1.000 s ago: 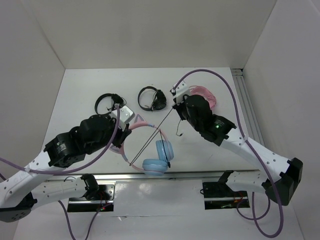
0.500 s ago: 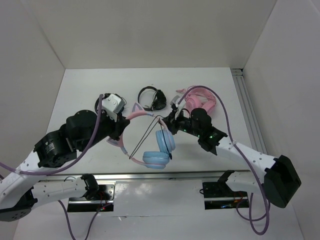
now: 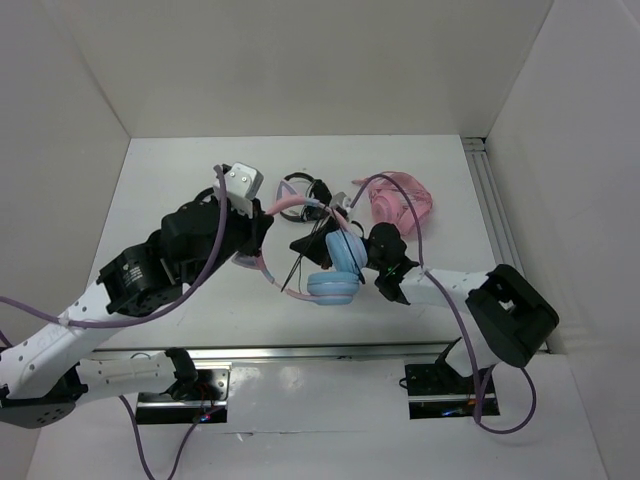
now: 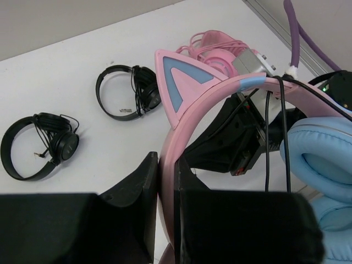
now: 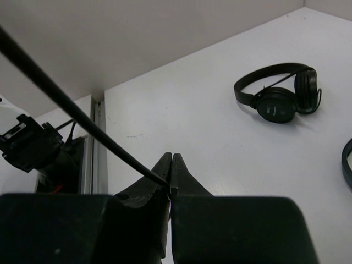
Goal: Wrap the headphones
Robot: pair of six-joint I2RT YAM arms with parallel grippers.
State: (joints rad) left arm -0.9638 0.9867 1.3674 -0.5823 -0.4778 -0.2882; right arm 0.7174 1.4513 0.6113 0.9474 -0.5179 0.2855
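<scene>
Headphones (image 3: 338,268) are held up over the middle of the worktop (image 3: 170,170), closer to its near edge than to the back wall. Plenty of open room is seen to the far left. The right side is more crowded: the all-pink pair (image 3: 402,198) is parked just beyond the blue ear cups (image 3: 345,255), and a small black pair (image 3: 300,186) is tucked right behind the headband (image 4: 201,102). A second black pair (image 4: 41,146) is spotted from both wrist views, well apart.

The headband is clamped edge-on in the left gripper (image 4: 165,165), so its arc runs away from that gripper toward the right arm, with the cups hanging at the far end. The right gripper (image 5: 170,168) is pinched closed on the thin black cable (image 5: 71,104), which is pulled taut. From the left wrist, the cable is seen draped over the headband just above the cups.

So the right arm is judged the nearer one for looping. Each pass probably has to be threaded through the gap under the arc, between the cups and the left gripper, which looks pretty tight.
</scene>
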